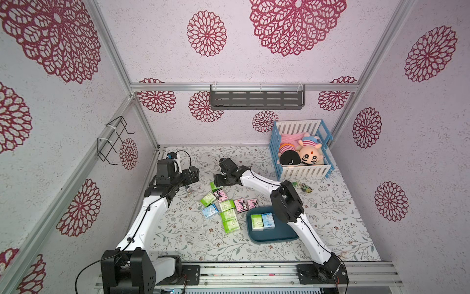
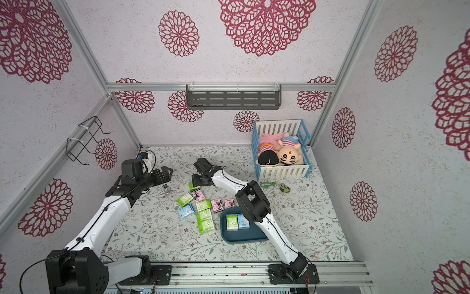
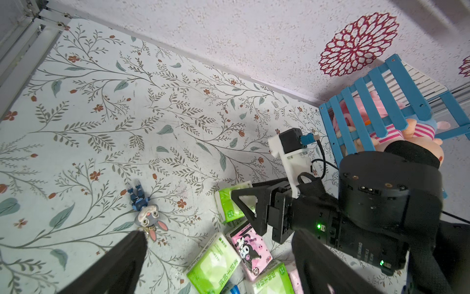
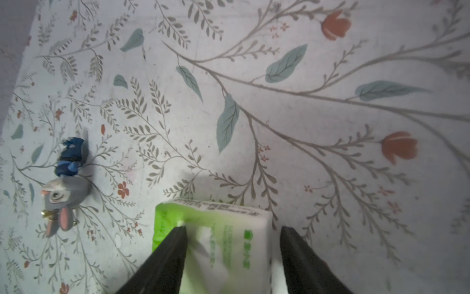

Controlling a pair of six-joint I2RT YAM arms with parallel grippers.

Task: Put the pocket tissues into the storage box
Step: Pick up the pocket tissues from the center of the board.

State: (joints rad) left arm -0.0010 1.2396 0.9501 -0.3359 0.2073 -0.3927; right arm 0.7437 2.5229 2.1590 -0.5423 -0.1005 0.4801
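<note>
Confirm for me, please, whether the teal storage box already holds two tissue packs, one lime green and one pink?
Not quite. The storage box does hold two packs, but the one beside the lime green pack is a light blue pack, not a pink one. Both top views show this.

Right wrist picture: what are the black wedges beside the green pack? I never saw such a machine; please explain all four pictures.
This machine has two arms at a table. Two pictures look down from above and are nearly alike. The other two come from a camera on each wrist. The black wedges are the jaws of the right arm, open on both sides of a green pack. More pocket tissues lie on the table, and two lie in the storage box. The jaws of the left arm are open and empty.
</note>
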